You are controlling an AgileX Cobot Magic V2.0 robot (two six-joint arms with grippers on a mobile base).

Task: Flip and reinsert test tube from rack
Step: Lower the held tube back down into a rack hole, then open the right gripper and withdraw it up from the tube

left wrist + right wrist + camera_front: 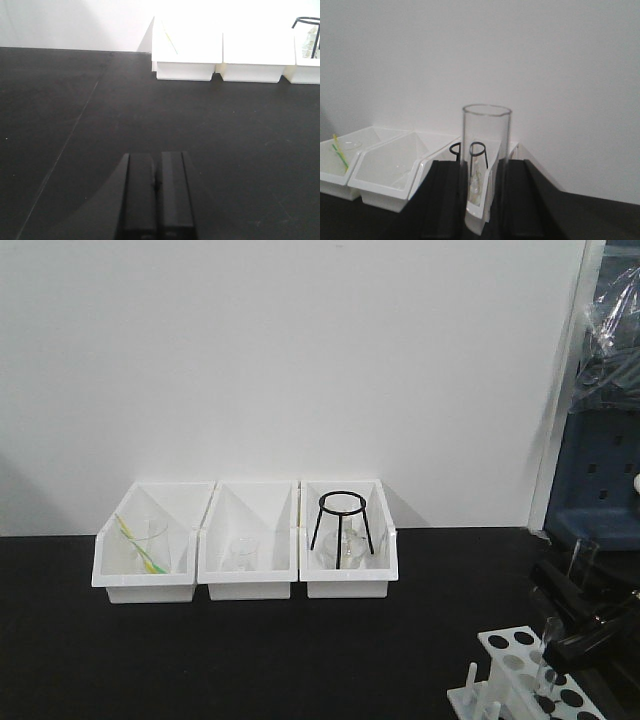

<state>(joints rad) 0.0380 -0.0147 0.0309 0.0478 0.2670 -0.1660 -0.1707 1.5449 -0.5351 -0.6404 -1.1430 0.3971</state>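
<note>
In the front view the white rack point(512, 665) stands at the bottom right, with round holes in its top plate and pegs on its left side. A clear test tube point(547, 645) stands in it. My right gripper point(570, 578) is just above and right of the rack, shut on a second test tube point(583, 556). In the right wrist view this tube point(486, 150) stands upright between the black fingers point(445, 200), open end up. My left gripper point(156, 162) is shut and empty above the black table; it does not show in the front view.
Three white bins point(247, 575) stand in a row against the back wall. The left one holds a beaker with yellow-green sticks point(140, 545), the middle one a beaker point(241, 554), the right one a black tripod stand point(342, 525). A blue object point(600, 480) is at the far right.
</note>
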